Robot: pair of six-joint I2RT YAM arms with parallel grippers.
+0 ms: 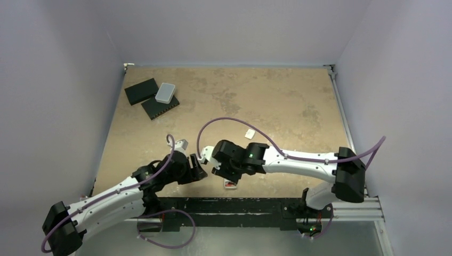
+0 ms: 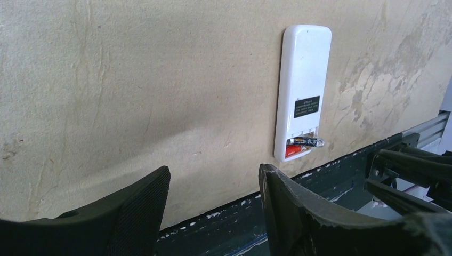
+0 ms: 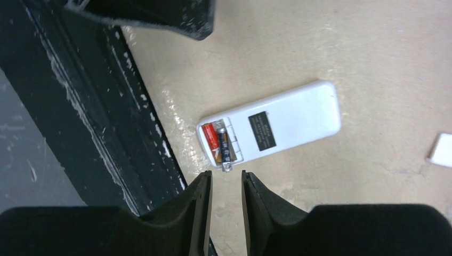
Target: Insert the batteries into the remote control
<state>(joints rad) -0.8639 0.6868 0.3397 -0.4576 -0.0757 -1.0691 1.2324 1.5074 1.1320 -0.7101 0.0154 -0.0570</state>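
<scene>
Remote control [image 3: 277, 128] face-down, white — batteries [image 3: 218, 143] in its uncovered bay, one askew — left tool [image 2: 213, 176], right tool [image 3: 226, 178] agape, empty

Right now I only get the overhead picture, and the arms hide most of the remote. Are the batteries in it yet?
Observer: In the right wrist view, the red battery lies in the open bay of the remote.
Visitor: And the dark one?
Observer: The dark battery lies beside it, but its metal tip pokes out past the remote's long side.
Visitor: Is a claw holding it?
Observer: No. The right gripper hangs just short of that tip, fingers slightly apart, holding nothing.
</scene>
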